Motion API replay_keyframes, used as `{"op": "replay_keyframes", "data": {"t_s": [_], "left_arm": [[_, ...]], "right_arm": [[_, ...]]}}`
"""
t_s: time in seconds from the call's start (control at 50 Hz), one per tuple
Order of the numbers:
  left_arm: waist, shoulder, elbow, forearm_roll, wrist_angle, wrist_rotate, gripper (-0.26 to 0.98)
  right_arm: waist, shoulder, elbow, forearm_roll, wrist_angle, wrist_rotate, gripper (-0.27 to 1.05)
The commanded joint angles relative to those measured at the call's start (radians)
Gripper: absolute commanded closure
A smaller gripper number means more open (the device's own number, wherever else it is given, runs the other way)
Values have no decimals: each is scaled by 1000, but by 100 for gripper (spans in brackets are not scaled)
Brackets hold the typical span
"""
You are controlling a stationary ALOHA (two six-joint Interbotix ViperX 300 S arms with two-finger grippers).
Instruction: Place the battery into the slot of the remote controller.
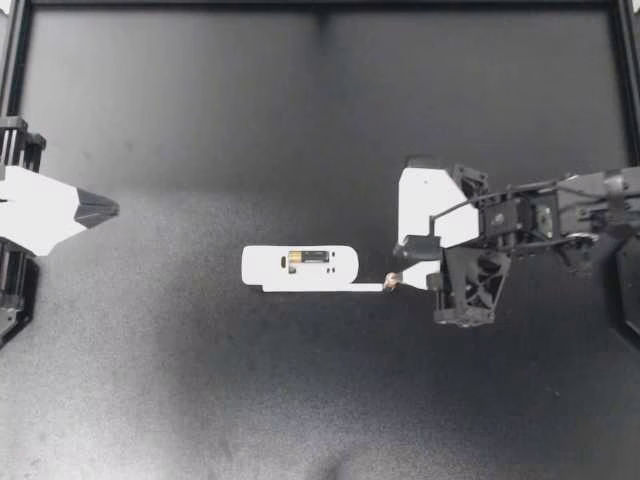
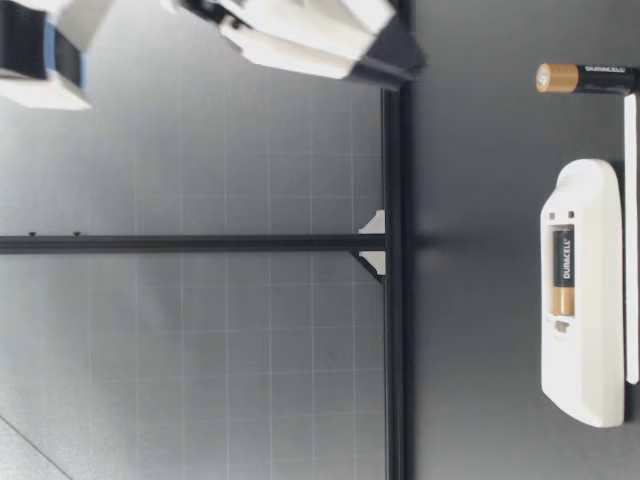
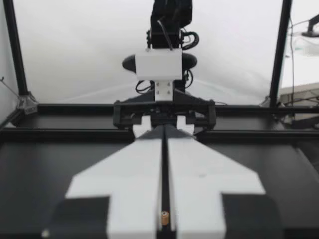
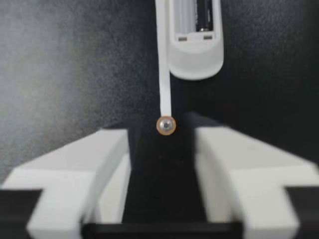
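At three o'clock from the remote controller, hovering with right gripper fingers spread either side of the loose battery, clear of both, and with left gripper closed finger-to-finger far off at nine o'clock.

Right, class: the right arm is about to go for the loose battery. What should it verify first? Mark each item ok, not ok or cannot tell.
1. right gripper open: ok, its fingers stand well apart in the right wrist view.
2. loose battery in line with the gap: ok, it sits just ahead of the fingertips.
3. Loose battery gripped: not ok, neither finger touches it.
4. remote has a free bay: ok, the seated battery fills one and the bay beside it is bare.
5. left gripper out of the way: ok, shut, near the table's edge.
6. Polarity marks in the free bay: cannot tell.
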Motion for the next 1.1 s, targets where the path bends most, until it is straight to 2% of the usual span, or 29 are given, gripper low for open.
{"op": "replay_keyframes", "data": {"t_s": [0.0,0.4,1.08], "left_arm": [[3,9,-11,0,-9,0,90],[3,12,-9,0,-9,0,90],[3,14,-11,0,-9,-2,90]], "right_arm": [[-6,9,-23,0,-5,-3,26],[-5,146,-46,-2,-18,-6,26],[-5,219,-58,-5,-20,-5,28]]}}
